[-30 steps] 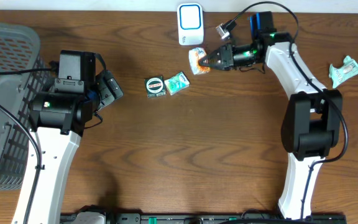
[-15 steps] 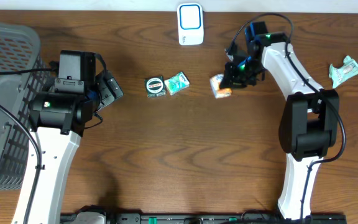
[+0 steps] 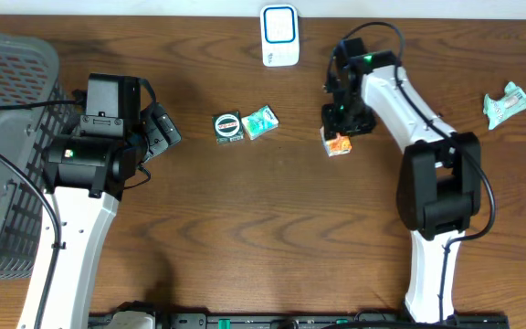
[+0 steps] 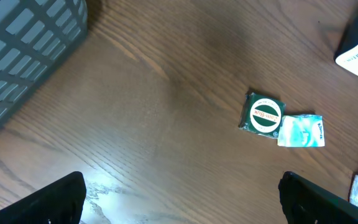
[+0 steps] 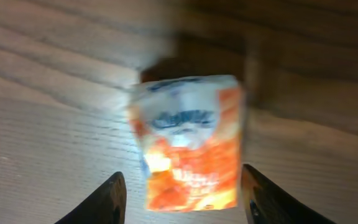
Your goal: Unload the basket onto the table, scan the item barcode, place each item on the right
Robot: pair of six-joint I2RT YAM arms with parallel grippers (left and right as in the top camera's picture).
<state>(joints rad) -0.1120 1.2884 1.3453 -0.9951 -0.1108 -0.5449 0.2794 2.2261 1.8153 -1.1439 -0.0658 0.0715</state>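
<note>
**Orange packet set down, right claw opening off it**

Since a second ago the right gripper (image 3: 339, 128) has swung away from the white scanner (image 3: 279, 35) at the far edge of the table (image 3: 272, 238) and come down nearer the middle, bringing the orange packet (image 3: 336, 143) with it. The packet now lies on the wood, right of centre and towards the far edge, well apart from the scanner. In the right wrist view the two fingers stand either side of it with a sliver of table showing on each side, so the claw is open and no longer pinching it. The left gripper (image 3: 158, 132) hangs spread wide and empty near the left edge, beside the grey basket (image 3: 7, 137).

The packet looks like a small glossy sachet, so it is probably very light, soft and crinkly, and likely slippery under hard pads. It should give rather than resist, so a firm squeeze may buckle it or hide the printed face. Its narrow width between the fingers seems the best place to hold it. The wrist view is too blurred to tell where the barcode sits.

Open wood lies all round the packet. The nearest things are a green round-label packet (image 3: 228, 126) and a pale teal sachet (image 3: 260, 121) touching each other off to the left. More packets (image 3: 505, 100) lie at the right edge. The path back up to the scanner looks unobstructed.
</note>
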